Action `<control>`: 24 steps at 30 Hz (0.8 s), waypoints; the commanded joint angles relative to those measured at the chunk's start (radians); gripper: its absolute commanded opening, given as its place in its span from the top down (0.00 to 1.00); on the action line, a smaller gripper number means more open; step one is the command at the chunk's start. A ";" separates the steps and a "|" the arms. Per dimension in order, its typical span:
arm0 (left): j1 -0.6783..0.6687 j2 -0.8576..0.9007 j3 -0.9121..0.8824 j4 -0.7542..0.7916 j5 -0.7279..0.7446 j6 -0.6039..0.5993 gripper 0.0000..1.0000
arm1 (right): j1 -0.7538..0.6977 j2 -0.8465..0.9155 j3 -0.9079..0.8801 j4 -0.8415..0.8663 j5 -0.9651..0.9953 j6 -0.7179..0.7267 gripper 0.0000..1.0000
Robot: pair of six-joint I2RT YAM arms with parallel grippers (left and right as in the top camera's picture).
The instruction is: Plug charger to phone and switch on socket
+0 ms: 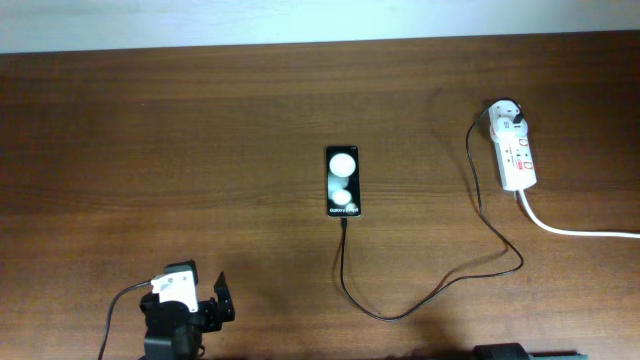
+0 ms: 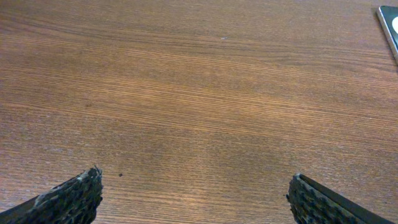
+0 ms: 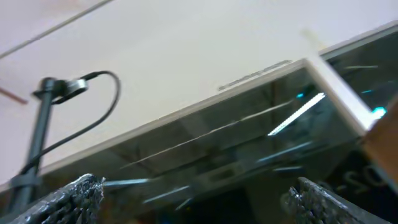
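Note:
The black phone [image 1: 342, 181] lies flat at the table's middle, screen up with two white spots. The thin black charger cable [image 1: 430, 295] meets the phone's near end, loops along the table and runs up to the plug adapter [image 1: 508, 113] seated in the white socket strip [image 1: 518, 155] at the far right. My left gripper [image 2: 196, 199] is open and empty above bare wood near the front left edge; a corner of the phone [image 2: 388, 25] shows in the left wrist view. My right gripper [image 3: 196, 196] is open and empty, pointing up at the room; only a sliver of the arm shows at the overhead view's bottom edge.
The socket's thick white cord [image 1: 580, 232] runs off the right edge. The left arm's base [image 1: 180, 310] sits at the front left. The right wrist view shows a wall, glass panels and a stand with a cable [image 3: 46, 118].

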 commanded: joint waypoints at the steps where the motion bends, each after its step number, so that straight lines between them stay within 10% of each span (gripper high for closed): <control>1: 0.002 -0.004 -0.004 0.001 0.006 0.013 0.01 | -0.025 -0.005 -0.006 -0.009 0.119 -0.002 0.01; 24: 0.002 -0.004 -0.004 0.001 0.006 0.013 0.01 | -0.029 -0.005 -0.727 0.371 0.063 -0.003 0.01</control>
